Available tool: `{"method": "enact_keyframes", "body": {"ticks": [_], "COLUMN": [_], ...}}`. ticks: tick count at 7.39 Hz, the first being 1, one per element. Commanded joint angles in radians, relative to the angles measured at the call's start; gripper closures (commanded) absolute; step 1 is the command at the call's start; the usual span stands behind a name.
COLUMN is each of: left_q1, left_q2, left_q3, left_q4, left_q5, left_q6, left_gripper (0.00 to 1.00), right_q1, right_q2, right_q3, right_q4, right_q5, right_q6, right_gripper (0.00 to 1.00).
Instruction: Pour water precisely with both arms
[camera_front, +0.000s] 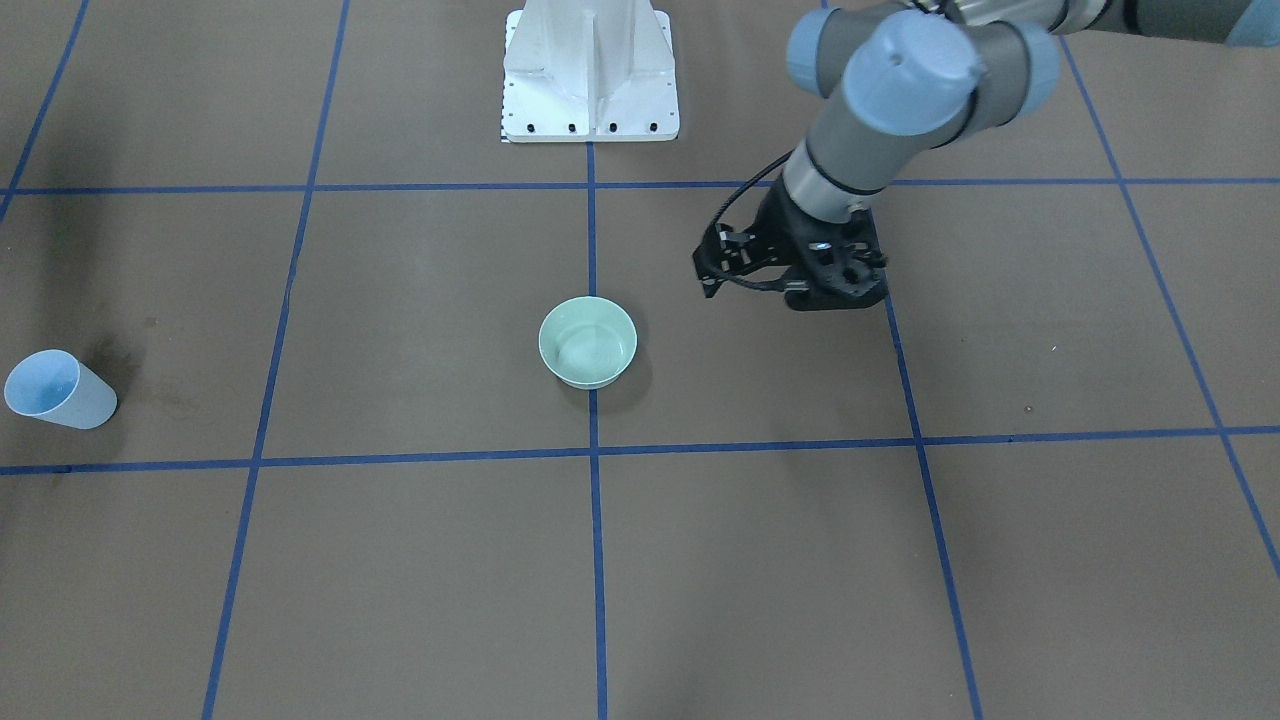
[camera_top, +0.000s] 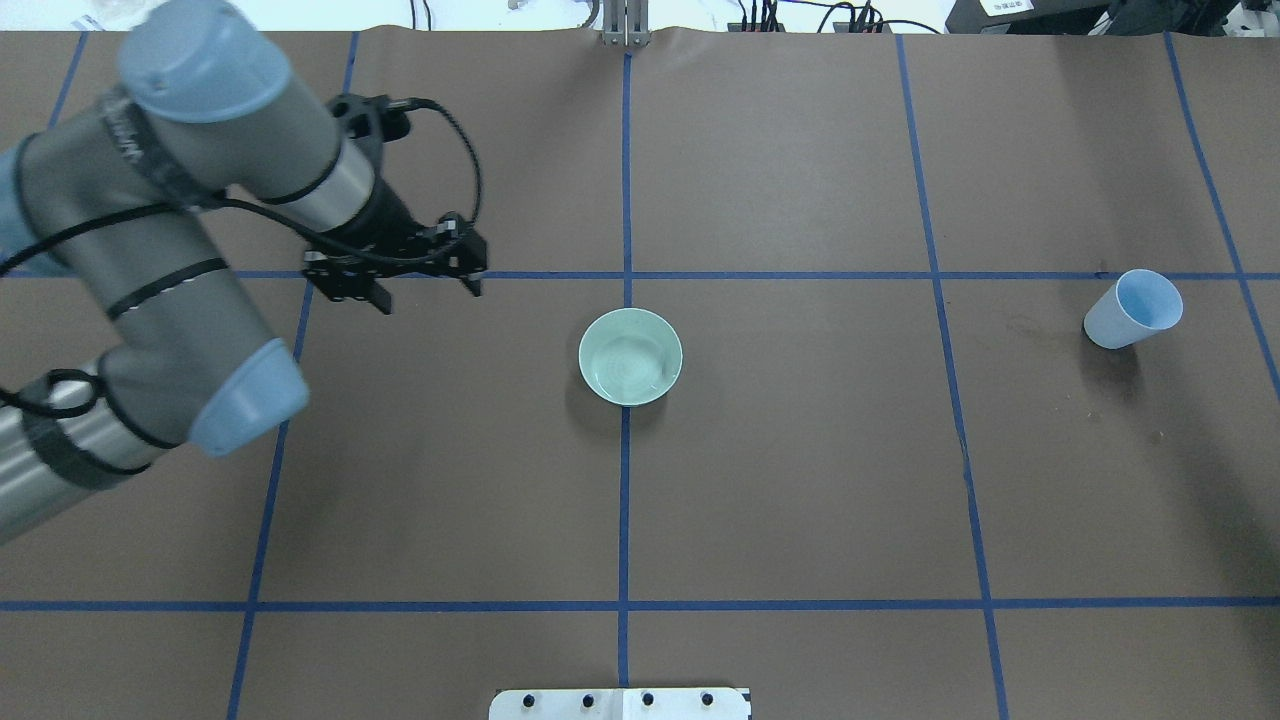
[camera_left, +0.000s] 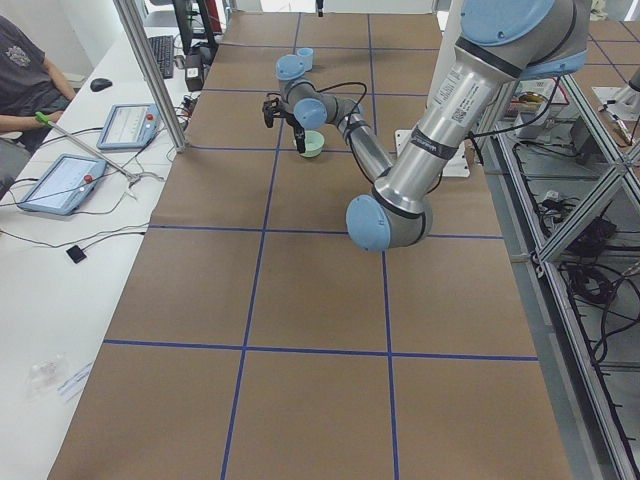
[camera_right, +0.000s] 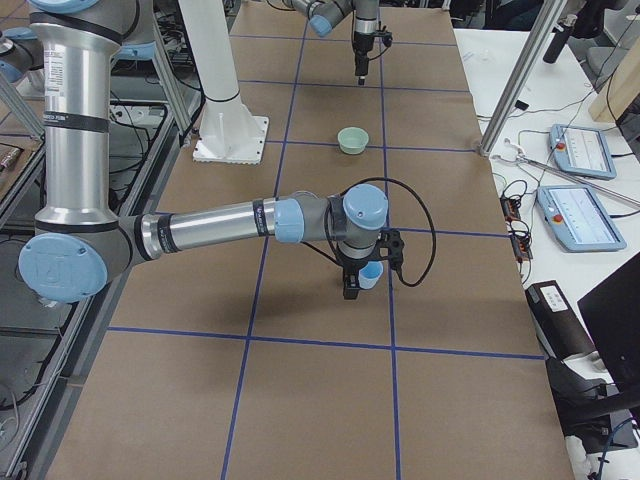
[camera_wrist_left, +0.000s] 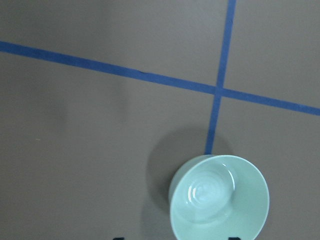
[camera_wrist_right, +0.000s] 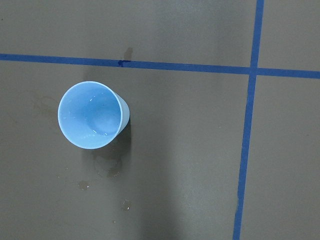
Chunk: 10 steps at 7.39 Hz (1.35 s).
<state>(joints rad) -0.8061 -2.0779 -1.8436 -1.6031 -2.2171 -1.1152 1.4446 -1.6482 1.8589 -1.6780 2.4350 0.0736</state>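
Observation:
A pale green bowl (camera_top: 630, 357) stands mid-table on a blue tape line, with ring-shaped ripples and a glint inside it (camera_wrist_left: 205, 192). My left gripper (camera_top: 430, 297) hangs open and empty to the bowl's left, apart from it (camera_front: 760, 285). A light blue cup (camera_top: 1133, 308) stands upright far to the right. Faint whitish glints of water (camera_wrist_right: 95, 132) show low inside the cup (camera_wrist_right: 91, 115). My right gripper (camera_right: 360, 283) shows in the exterior right view, overlapping the cup (camera_right: 373, 274). It is open.
The white pedestal (camera_front: 590, 75) is bolted at the robot's side of the table. Wet spots (camera_wrist_right: 82, 185) mark the brown paper beside the cup. Blue tape lines (camera_top: 625, 500) grid the table. A seated person and tablets (camera_left: 60, 180) are at a side desk.

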Motion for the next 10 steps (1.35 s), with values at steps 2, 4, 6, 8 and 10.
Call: {"method": "enact_keyframes", "body": {"ticks": [2, 4, 6, 8, 10], "left_q1": [-0.116, -0.168, -0.168, -0.166, -0.165], "left_q2": [0.283, 0.338, 0.335, 0.335, 0.335], "left_q3": [-0.109, -0.108, -0.108, -0.106, -0.106], "left_q4": [0.009, 0.006, 0.008, 0.008, 0.008], "left_q5": [-0.01, -0.01, -0.01, -0.009, -0.009], "left_q6": [0.398, 0.564, 0.552, 0.537, 0.523], "left_gripper": [0.0, 0.0, 0.0, 0.0, 0.0], "right_q1": [-0.026, -0.05, -0.105, -0.226, -0.248], "right_q2": [-0.103, -0.143, -0.137, -0.133, -0.133], "right_q3": [-0.033, -0.233, -0.408, -0.431, -0.434], "right_q4": [0.452, 0.946, 1.333, 1.438, 1.506], "right_q5": [0.006, -0.025, -0.069, -0.14, -0.145], "right_q6": [0.002, 0.033, 0.078, 0.193, 0.256], "right_gripper": [0.0, 0.0, 0.0, 0.01, 0.0]}}
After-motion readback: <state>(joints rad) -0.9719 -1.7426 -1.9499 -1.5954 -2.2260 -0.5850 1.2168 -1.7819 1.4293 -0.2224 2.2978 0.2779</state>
